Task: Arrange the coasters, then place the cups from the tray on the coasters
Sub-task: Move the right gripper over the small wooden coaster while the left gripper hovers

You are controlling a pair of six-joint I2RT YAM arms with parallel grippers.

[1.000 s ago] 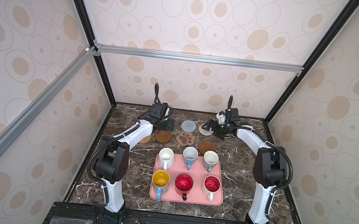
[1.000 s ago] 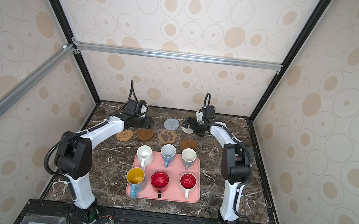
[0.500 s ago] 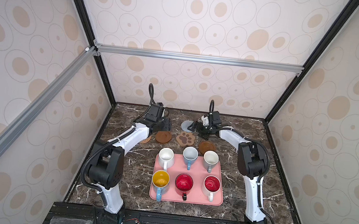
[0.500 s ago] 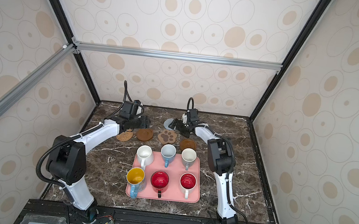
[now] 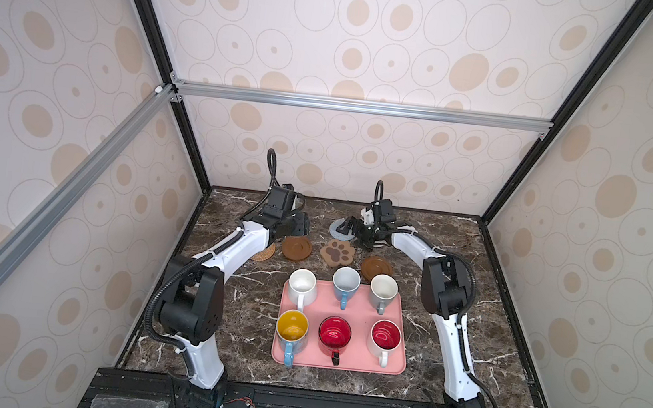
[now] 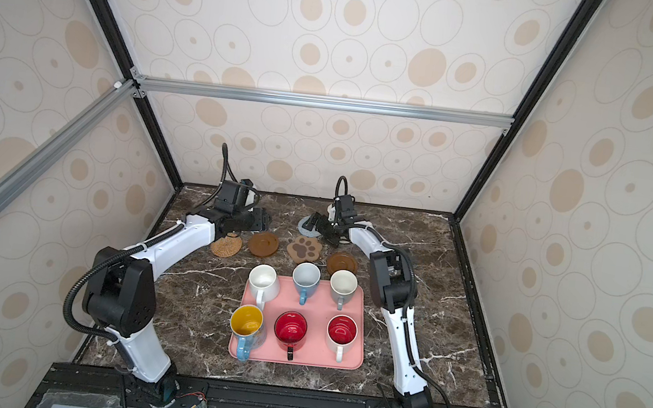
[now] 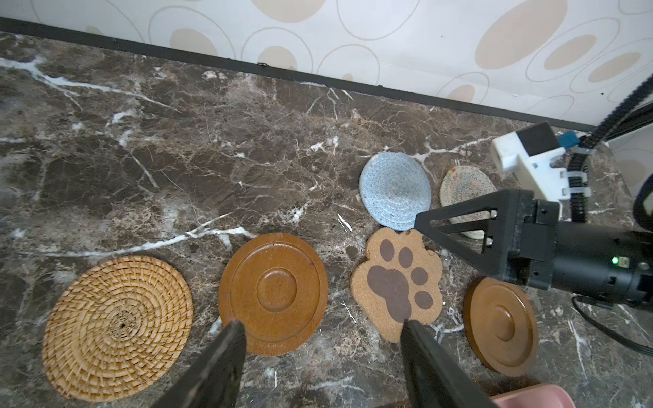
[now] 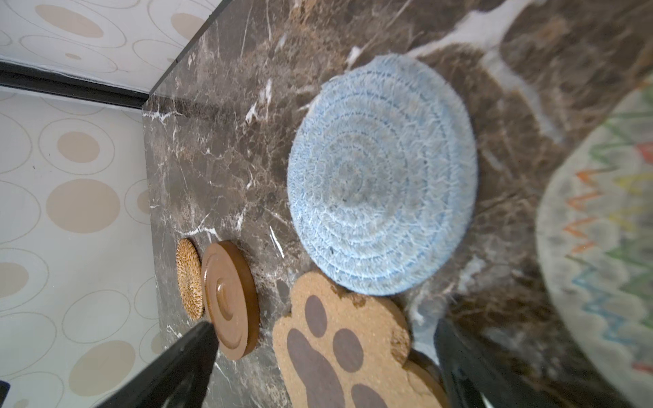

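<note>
Marble table [image 7: 176, 123] open from coasters [image 7: 272, 293] to back wall [image 7: 388, 35]; left claw [image 7: 319, 323], right claw [image 8: 323, 323] both wide, empty.

Bare marble [image 5: 253, 301] flanks tray [image 5: 344, 365]; cups [image 5: 335, 331] fill it; coasters [image 5: 337, 252] crowd beyond.

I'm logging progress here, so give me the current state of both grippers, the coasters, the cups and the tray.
left gripper: open, empty, above the table.
right gripper: open, empty, by the blue-grey coaster.
coasters: six, all flat on the table, none bearing a cup.
cups: six, upright, all on the tray.
tray: flat on the table, holding every cup.
</note>
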